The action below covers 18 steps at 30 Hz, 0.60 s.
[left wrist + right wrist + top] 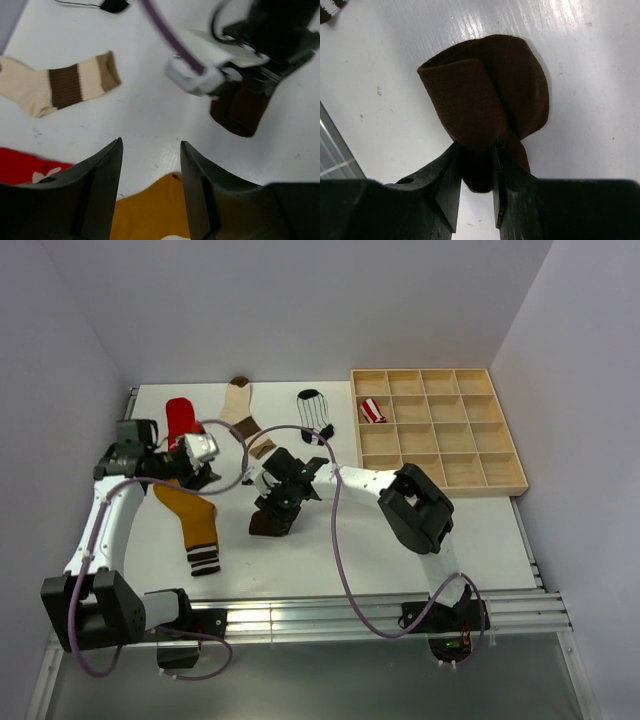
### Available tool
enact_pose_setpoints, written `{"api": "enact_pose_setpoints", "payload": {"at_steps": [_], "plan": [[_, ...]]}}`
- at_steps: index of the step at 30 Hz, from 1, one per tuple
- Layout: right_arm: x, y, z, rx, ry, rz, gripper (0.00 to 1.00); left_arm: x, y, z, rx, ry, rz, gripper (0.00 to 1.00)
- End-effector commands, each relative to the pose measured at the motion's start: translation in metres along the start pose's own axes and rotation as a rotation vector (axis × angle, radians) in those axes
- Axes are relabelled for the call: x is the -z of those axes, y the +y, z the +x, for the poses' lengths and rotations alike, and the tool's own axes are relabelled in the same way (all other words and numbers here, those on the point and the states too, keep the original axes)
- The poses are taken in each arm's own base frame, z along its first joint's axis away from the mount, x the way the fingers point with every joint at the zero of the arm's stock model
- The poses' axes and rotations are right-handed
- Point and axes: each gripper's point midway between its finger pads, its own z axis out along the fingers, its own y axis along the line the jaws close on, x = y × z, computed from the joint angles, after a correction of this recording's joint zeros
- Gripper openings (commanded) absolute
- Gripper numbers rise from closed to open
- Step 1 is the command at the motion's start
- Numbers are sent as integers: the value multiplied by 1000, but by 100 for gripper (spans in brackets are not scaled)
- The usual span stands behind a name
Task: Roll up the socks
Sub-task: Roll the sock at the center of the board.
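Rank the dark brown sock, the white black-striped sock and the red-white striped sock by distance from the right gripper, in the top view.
1. Dark brown sock: clamped in the right gripper.
2. White black-striped sock: farther back, on the table.
3. Red-white striped sock: back right, in the wooden tray.

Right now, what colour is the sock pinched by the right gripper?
Plain dark brown; the sock shows best in the right wrist view.

White table (pixel 495 550), pale grey walls (pixel 300 300) on three sides, metal rails (pixel 300 618) along near edge
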Motion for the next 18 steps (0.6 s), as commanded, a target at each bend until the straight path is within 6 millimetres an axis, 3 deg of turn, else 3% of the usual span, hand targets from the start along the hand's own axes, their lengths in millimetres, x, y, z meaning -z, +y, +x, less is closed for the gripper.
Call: {"api": "enact_pose_setpoints", "payload": {"at_steps": [1,6,18], "plan": [[-3,-3,24,-38,116,-29,4,-12,-38,26,-159,118,74,55],[-5,-4,27,-69,132,-68,4,-35,-82,40,-258,159,139,56],[-5,-10,28,-130,154,-126,4,-80,-141,47,-305,117,238,58]]}}
